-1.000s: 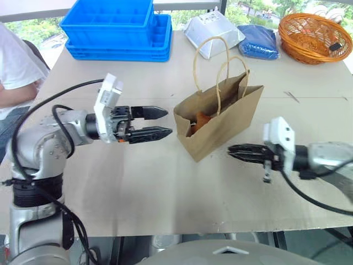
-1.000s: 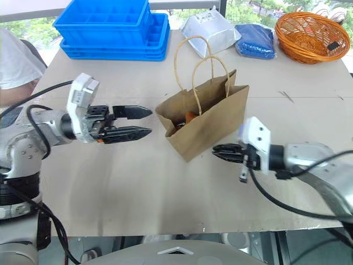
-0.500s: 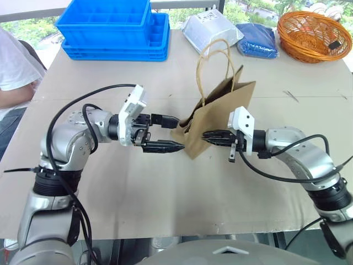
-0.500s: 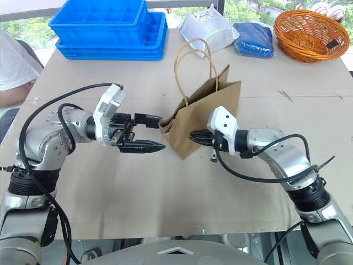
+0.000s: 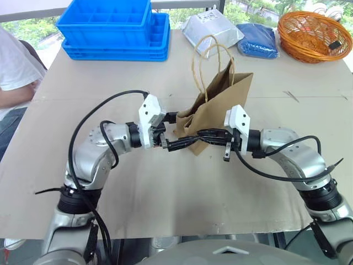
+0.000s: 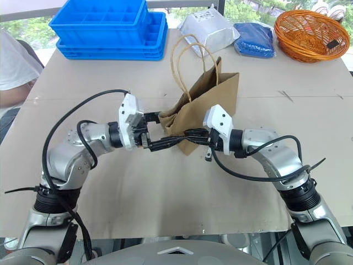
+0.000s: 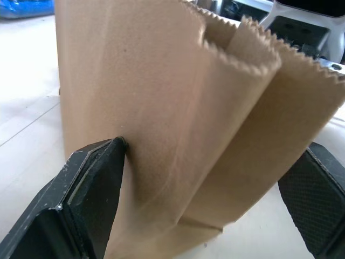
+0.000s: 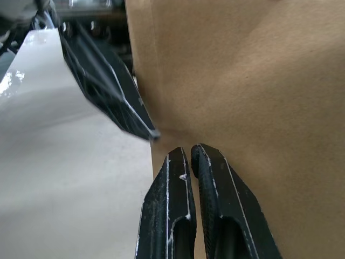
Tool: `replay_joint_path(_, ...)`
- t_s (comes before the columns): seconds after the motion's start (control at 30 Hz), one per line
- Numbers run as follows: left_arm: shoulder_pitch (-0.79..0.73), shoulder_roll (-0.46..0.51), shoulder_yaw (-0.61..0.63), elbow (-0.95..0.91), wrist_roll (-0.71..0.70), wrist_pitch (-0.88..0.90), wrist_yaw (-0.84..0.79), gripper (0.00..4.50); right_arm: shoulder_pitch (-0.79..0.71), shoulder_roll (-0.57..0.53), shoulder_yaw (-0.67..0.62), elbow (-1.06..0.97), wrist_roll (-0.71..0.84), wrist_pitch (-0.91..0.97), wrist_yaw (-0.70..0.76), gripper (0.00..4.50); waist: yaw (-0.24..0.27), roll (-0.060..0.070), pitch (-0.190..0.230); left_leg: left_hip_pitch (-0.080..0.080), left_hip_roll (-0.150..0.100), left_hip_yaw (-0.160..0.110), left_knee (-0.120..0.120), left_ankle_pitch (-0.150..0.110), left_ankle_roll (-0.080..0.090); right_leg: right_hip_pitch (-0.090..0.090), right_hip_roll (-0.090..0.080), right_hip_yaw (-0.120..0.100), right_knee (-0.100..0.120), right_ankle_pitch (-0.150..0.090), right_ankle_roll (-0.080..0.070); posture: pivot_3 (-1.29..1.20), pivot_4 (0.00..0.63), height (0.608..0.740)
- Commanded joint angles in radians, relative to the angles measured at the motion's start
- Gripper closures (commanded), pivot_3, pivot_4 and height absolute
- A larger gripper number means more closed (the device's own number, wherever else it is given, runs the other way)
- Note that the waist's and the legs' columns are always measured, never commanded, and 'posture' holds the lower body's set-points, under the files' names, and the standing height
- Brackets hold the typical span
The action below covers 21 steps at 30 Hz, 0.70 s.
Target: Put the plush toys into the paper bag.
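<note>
The brown paper bag [image 5: 218, 102] stands mid-table with its twine handles [image 5: 212, 61] up and its mouth turned toward my left arm. My left gripper [image 5: 182, 130] is open and straddles the bag's near end; in the left wrist view one finger [image 7: 91, 199] touches the paper and the other finger [image 7: 318, 199] stands just off the far side. My right gripper [image 5: 197, 134] is shut, with its fingertips [image 8: 180, 162] pressed against the bag's front face low down. The plush toys are hidden from sight.
Stacked blue crates [image 5: 113, 27] sit at the back left. A grey-white pouch [image 5: 212, 30], a blue bundle [image 5: 259, 41] and an orange wicker basket [image 5: 314, 36] line the back right. A person in white [image 5: 14, 66] sits at the left edge.
Both grippers have closed in on the bag: the left one now reaches around its end, and the right one has slid left along the front. The bag stands narrower and more upright.
</note>
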Motion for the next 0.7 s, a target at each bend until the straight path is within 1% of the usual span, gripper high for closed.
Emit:
replay_joint_path(0.03,0.013,-0.021,0.002,-0.062,0.027,-0.025,0.072,0.0,0.001,0.011,-0.032,-0.039,0.021,-0.005,0.004,4.41,0.001,0.0,0.0,0.0,0.0,0.0,0.0,0.0,0.0,0.0,0.0,0.001,0.0,0.0,0.0,0.0,0.15,0.74)
replay_joint_path(0.13,0.008,-0.074,-0.022,-0.059,0.063,-0.046,0.145,0.79,0.001,0.016,-0.031,-0.028,0.019,-0.007,0.01,4.5,0.003,0.0,0.0,0.0,0.0,0.0,0.0,0.0,0.0,0.0,0.0,0.001,0.0,0.0,0.0,0.0,0.15,0.74)
replay_joint_path(0.17,0.006,-0.084,-0.025,-0.056,0.065,-0.047,0.157,1.2,0.003,0.017,-0.031,-0.025,0.017,-0.009,0.011,4.5,0.004,0.0,0.0,0.0,-0.001,0.0,0.0,0.0,0.0,0.0,0.0,0.001,0.0,0.0,0.0,0.0,0.15,0.74)
replay_joint_path(0.23,0.009,-0.094,-0.028,-0.047,0.082,-0.063,0.17,2.27,0.011,0.014,-0.031,-0.024,0.014,-0.012,0.016,4.5,0.003,0.0,0.0,0.0,-0.001,0.0,0.0,0.0,0.0,0.0,0.0,0.001,0.0,0.0,0.0,0.0,0.15,0.74)
replay_joint_path(0.4,0.018,-0.102,-0.048,0.004,0.113,-0.145,0.142,4.43,0.043,-0.002,-0.049,-0.051,0.023,-0.01,0.021,4.5,0.003,0.0,0.0,0.0,-0.001,0.0,0.0,0.0,0.0,0.0,0.0,0.001,0.0,0.0,0.0,0.0,0.15,0.74)
replay_joint_path(0.5,-0.009,-0.103,-0.042,0.097,0.136,-0.26,0.091,4.43,0.07,-0.011,-0.09,-0.093,0.044,0.004,-0.003,4.5,0.004,0.0,0.0,0.0,-0.001,0.001,0.0,0.0,0.0,0.0,0.0,0.001,0.0,0.0,0.0,0.0,0.15,0.74)
replay_joint_path(0.57,-0.039,-0.081,-0.043,0.169,0.156,-0.327,0.037,4.43,0.098,-0.024,-0.127,-0.129,0.058,0.021,-0.021,4.5,0.005,0.0,0.0,0.0,-0.001,0.0,0.0,0.0,0.0,0.0,0.0,0.001,0.0,0.0,0.0,0.0,0.15,0.74)
replay_joint_path(0.63,-0.081,-0.035,-0.029,0.246,0.142,-0.386,-0.074,4.43,0.148,-0.064,-0.177,-0.176,0.048,0.027,-0.041,4.5,0.009,0.0,0.0,0.0,-0.001,0.0,0.0,0.0,0.0,0.0,0.001,-0.002,0.0,0.0,0.0,0.0,0.15,0.74)
replay_joint_path(0.67,-0.099,-0.009,-0.021,0.281,0.126,-0.404,-0.137,4.43,0.172,-0.084,-0.206,-0.195,0.073,0.043,-0.033,4.5,0.01,0.0,0.0,0.0,-0.001,0.0,0.0,0.0,0.0,0.0,0.001,-0.004,0.0,0.0,0.0,0.0,0.15,0.74)
replay_joint_path(0.7,-0.116,0.019,-0.006,0.321,0.101,-0.431,-0.215,4.48,0.202,-0.099,-0.248,-0.211,0.077,0.054,-0.054,4.25,0.01,0.0,0.0,0.0,-0.001,0.0,0.0,0.0,0.0,0.0,0.001,-0.004,0.0,0.0,0.0,0.0,0.15,0.74)
